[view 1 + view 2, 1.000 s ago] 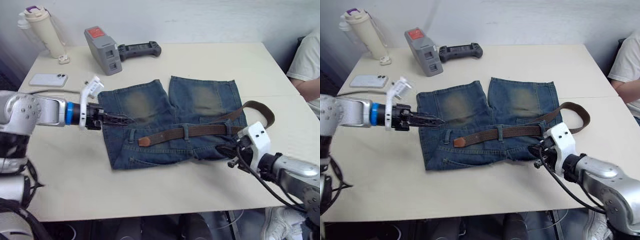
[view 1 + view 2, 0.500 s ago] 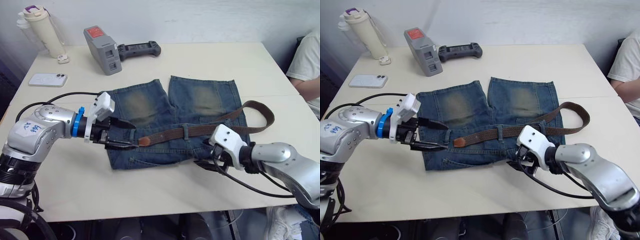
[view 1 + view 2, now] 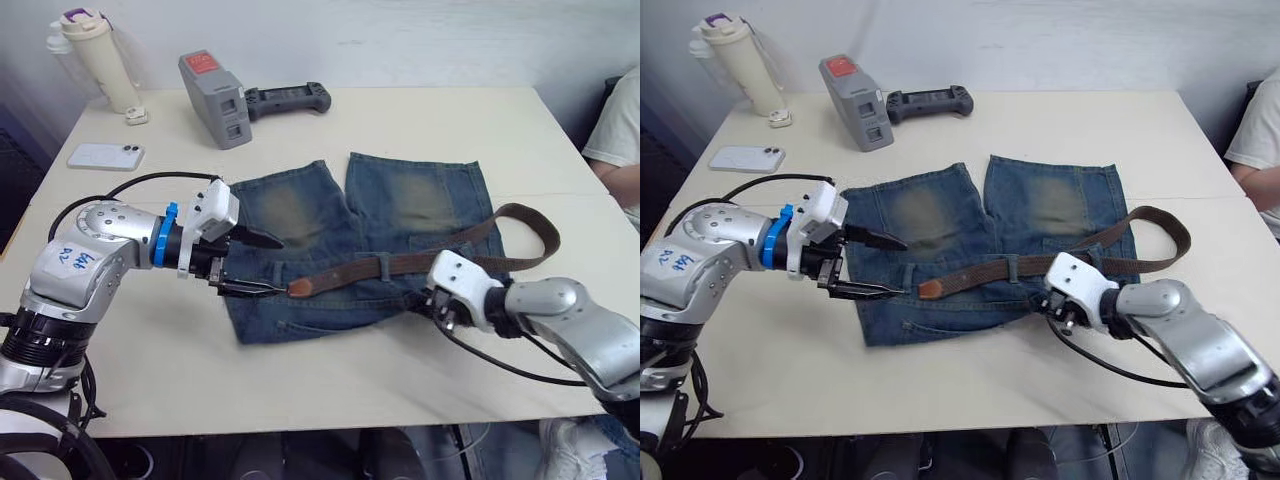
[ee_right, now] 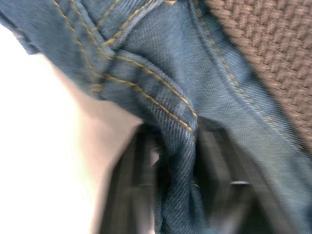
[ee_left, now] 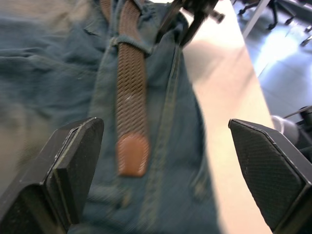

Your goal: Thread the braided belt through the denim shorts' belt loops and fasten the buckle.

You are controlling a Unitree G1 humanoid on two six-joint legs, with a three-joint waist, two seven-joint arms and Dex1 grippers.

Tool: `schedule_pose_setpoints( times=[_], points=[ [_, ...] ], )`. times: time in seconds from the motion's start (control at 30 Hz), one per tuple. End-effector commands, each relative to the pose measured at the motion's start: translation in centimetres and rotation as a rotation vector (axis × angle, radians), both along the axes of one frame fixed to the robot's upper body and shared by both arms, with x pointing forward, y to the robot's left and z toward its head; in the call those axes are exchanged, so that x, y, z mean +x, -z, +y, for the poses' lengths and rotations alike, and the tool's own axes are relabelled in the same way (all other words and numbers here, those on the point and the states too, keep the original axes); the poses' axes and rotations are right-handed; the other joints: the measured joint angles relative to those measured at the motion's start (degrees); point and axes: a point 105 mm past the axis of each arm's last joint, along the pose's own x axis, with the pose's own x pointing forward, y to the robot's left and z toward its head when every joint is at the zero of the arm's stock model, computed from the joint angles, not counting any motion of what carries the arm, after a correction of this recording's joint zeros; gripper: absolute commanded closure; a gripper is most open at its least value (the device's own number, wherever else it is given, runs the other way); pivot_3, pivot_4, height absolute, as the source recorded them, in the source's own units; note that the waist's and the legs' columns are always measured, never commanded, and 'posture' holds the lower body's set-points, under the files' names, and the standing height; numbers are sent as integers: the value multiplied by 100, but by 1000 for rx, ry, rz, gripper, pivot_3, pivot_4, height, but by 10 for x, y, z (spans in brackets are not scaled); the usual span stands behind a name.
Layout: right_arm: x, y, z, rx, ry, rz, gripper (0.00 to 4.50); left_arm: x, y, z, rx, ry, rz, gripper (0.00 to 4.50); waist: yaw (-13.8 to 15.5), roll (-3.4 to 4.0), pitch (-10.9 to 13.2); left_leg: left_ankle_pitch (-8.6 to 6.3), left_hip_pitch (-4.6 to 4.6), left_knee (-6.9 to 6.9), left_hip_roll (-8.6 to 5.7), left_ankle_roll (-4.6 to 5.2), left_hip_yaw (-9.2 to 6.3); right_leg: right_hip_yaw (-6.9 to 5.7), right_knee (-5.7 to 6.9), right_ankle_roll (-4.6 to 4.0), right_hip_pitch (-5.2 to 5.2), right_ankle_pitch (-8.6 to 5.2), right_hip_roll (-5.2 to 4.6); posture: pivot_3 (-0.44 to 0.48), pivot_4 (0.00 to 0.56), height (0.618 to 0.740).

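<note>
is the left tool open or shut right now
Open. The left tool's two black fingers are spread wide, with the braided belt's tan tip between them on the denim shorts, untouched.

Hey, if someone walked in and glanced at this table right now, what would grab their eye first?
Probably the denim shorts spread flat mid-table, with the braided belt lying along the waistband, its tan tip pointing to the robot's left and its far end looping off the shorts to the right. Next, the two arms closing in: the left tool open just short of that tip, and the right tool at the waistband edge, denim between its fingers.
</note>
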Motion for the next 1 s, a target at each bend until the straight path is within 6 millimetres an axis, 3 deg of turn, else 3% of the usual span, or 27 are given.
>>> schedule_pose_setpoints(
  times=[0.03,0.17,0.23,0.47,0.7,0.73,0.77,0.93,1.0],
  points=[
    [3,-19,-29,-55,51,-74,4463,0,-7,-2,1,10,-59,0,-8,0,0,0,0,0,0,0,0,0,1,0,0,0,0,0,150,740],
    [2,-28,-67,-93,135,-88,4463,2,-2,-8,14,13,-99,0,-34,1,0,0,1,-3,1,0,1,0,1,0,-1,0,0,0,150,740],
    [4,-28,-76,-92,164,-99,4463,1,0,-13,3,21,-106,0,-47,1,0,0,1,1,1,0,2,1,3,1,-1,0,0,0,150,740],
    [13,-16,-88,-52,296,-116,4463,-4,6,-25,-26,42,-109,0,-65,3,1,2,4,1,2,-3,-1,1,10,1,-2,0,0,0,150,740],
    [10,-26,-86,-5,349,-163,4463,-2,5,-32,-49,49,-115,0,-51,5,0,2,3,7,2,-2,-1,2,8,1,1,0,0,0,150,740],
    [10,-29,-84,6,342,-173,3561,-2,5,-33,-52,50,-114,0,-52,5,0,1,3,6,2,-2,0,2,7,1,1,0,0,0,150,740],
    [7,-31,-82,8,325,-166,3294,-2,5,-35,-52,59,-112,0,-53,5,0,1,3,6,2,-2,0,2,7,1,1,0,0,0,150,740],
    [-9,-57,-80,-2,288,-178,756,-3,5,-41,-52,94,-102,0,-51,5,0,2,3,5,2,-2,0,2,8,1,1,1,0,0,150,740],
    [-19,-79,-78,99,296,-176,16,-3,4,-44,-54,108,-98,0,-60,5,0,2,6,4,2,-2,-2,1,9,1,3,1,0,0,150,740]
  ],
)
